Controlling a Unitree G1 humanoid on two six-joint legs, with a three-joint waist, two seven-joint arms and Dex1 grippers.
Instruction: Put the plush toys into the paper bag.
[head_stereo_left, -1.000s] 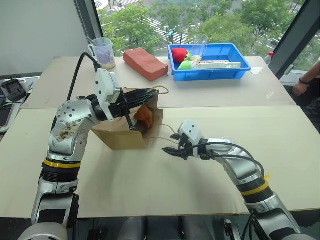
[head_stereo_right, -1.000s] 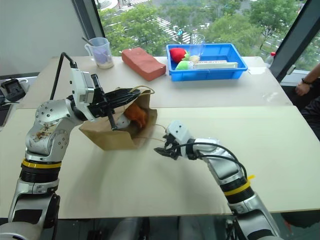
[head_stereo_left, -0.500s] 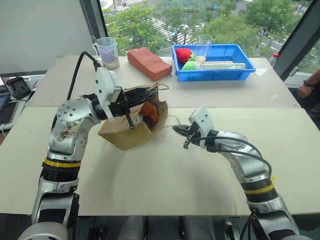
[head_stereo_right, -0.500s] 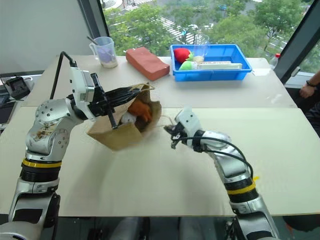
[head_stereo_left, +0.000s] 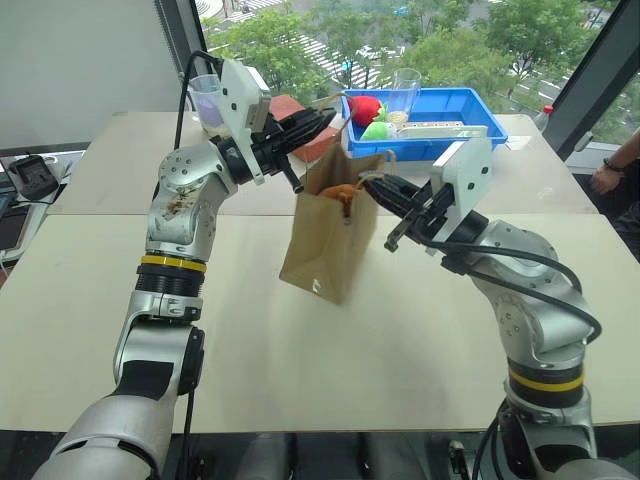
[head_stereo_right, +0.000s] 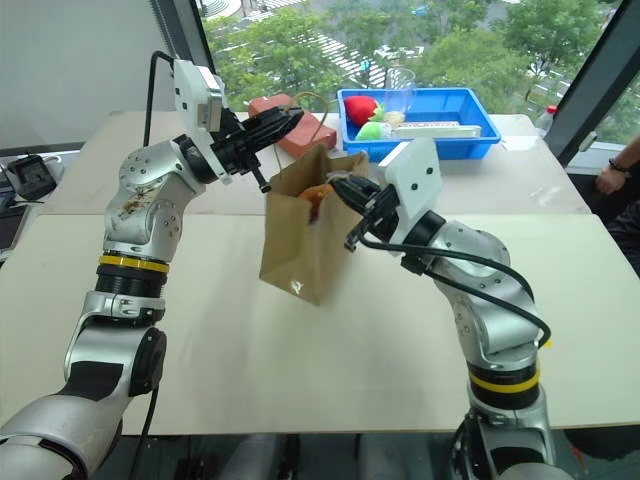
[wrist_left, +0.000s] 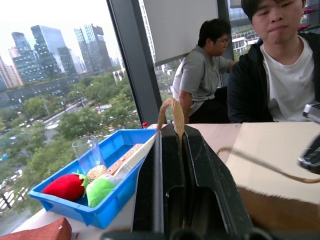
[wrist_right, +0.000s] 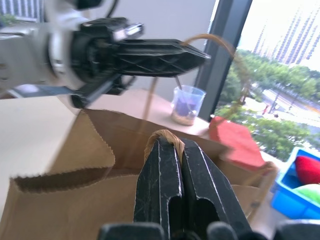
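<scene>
Both pincers (head_stereo_left: 318, 122) (head_stereo_left: 372, 186) pinch paper bag (head_stereo_left: 330, 240) handles, bag hanging.

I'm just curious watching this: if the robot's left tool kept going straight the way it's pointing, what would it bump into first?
Probably the right tool, which points back at it across the paper bag. Both tools are shut on the bag's handles, tips close together. Depth is unclear, so it might slip past toward the blue bin.

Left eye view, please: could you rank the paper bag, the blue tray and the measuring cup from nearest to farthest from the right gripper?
1. Paper bag: hanging right at the right gripper, which is shut on one of its handles.
2. Blue tray: behind the gripper, on the far table.
3. Measuring cup: far table, across on the left, behind the left arm.
</scene>
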